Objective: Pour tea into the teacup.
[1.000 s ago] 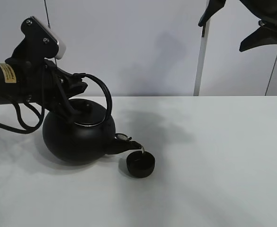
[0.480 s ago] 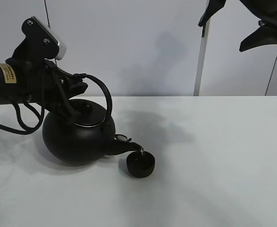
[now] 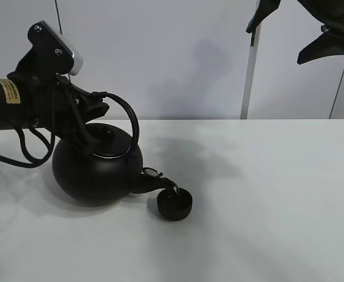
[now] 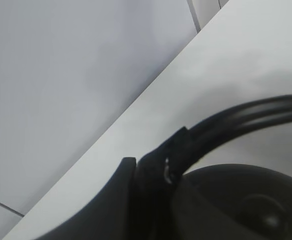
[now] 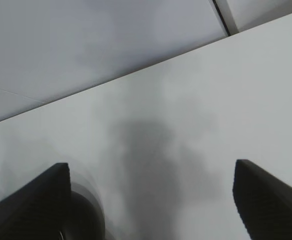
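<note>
A round, matte black kettle (image 3: 98, 173) with a bulbous body and an arched handle (image 3: 127, 117) is seen at the left of the pale, smooth counter (image 3: 266, 205). It is tilted to the right, so that its short spout (image 3: 160, 181) is lowered over the rim of the teacup (image 3: 174, 206). The teacup, a small, low, round black cup, is set on the counter just right of the kettle and a little nearer. A thin bright glint is seen between spout tip and cup. The handle is clamped by the left gripper (image 3: 95, 110). The grip is shown close up in the left wrist view, where a dark finger (image 4: 131, 200) is pressed against the doubled bar of the handle, beside the domed lid (image 4: 255, 210). The teacup is seen only from the high camera. The right gripper (image 3: 274, 45) is held high at the far right, jaws spread wide; in the right wrist view its two dark fingers (image 5: 31, 205), the shadowed counter, the pale wall behind it and part of the kettle are given
</note>
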You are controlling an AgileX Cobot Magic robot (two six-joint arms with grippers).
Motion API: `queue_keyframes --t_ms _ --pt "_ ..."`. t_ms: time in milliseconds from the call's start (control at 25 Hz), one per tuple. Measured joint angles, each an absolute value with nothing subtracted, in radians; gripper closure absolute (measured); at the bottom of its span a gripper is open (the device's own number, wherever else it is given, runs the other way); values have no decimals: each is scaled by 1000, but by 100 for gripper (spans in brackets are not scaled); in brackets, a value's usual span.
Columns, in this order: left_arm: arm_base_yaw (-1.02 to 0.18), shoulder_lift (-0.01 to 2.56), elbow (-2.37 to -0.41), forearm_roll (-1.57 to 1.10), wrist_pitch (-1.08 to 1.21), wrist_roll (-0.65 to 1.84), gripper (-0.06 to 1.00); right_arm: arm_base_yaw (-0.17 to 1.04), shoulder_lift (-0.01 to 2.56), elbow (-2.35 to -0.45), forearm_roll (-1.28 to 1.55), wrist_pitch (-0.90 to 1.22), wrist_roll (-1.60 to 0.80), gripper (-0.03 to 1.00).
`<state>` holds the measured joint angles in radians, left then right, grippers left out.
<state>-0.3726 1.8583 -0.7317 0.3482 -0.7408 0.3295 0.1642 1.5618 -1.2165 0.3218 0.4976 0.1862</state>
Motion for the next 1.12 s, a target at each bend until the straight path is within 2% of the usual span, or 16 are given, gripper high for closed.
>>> queue_keyframes --t_ms 480,640,1120 --pt "-374 1813 -732 325 -698 193 85 164 1562 -1216 322 496 186 36" --pt "-398 1789 -724 241 -675 179 85 164 1562 -1216 322 496 186 36" --pt "-416 1777 -557 58 -843 173 85 164 1562 -1216 322 496 186 36"
